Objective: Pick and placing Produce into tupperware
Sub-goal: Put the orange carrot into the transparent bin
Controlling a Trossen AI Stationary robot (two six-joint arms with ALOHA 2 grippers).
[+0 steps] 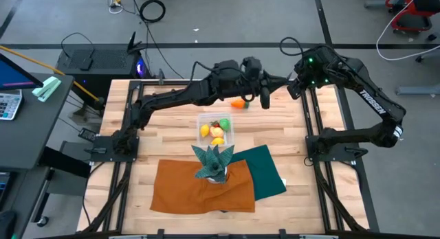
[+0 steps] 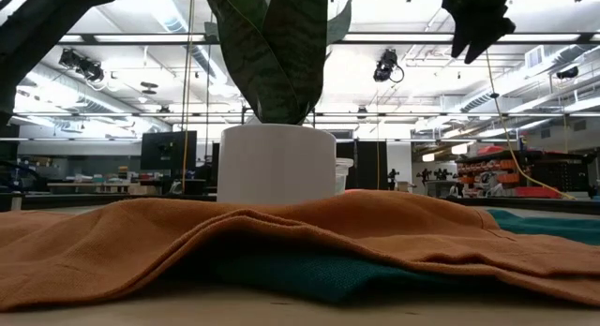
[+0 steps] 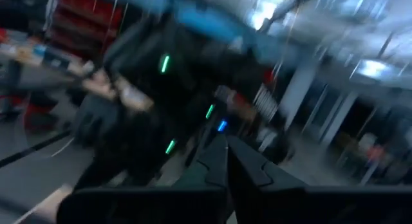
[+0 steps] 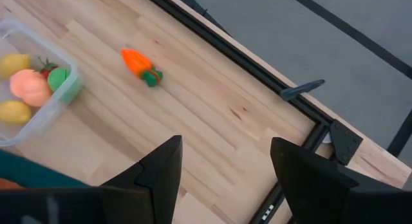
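Observation:
An orange carrot with a green top [image 1: 238,103] [image 4: 138,63] lies on the bare wood past the clear container [image 1: 201,119] [image 4: 45,114]. Yellow, peach, red and green produce [image 1: 214,130] [image 4: 29,87] rests inside the container. My left gripper [image 1: 264,96] [image 3: 225,163] is shut and empty. It hangs in the air just right of the carrot, near the far edge. My right gripper [image 1: 292,86] [image 4: 225,179] is open and empty. It floats high, to the right of the left gripper, and looks down on the carrot and the container.
A teal spiky plant in a white pot [image 1: 213,162] [image 2: 277,162] stands on an orange cloth [image 1: 199,187] [image 2: 187,232] near the container. A green cloth [image 1: 267,172] lies partly under the orange one. Black frame rails [image 4: 257,76] run along the table's edges.

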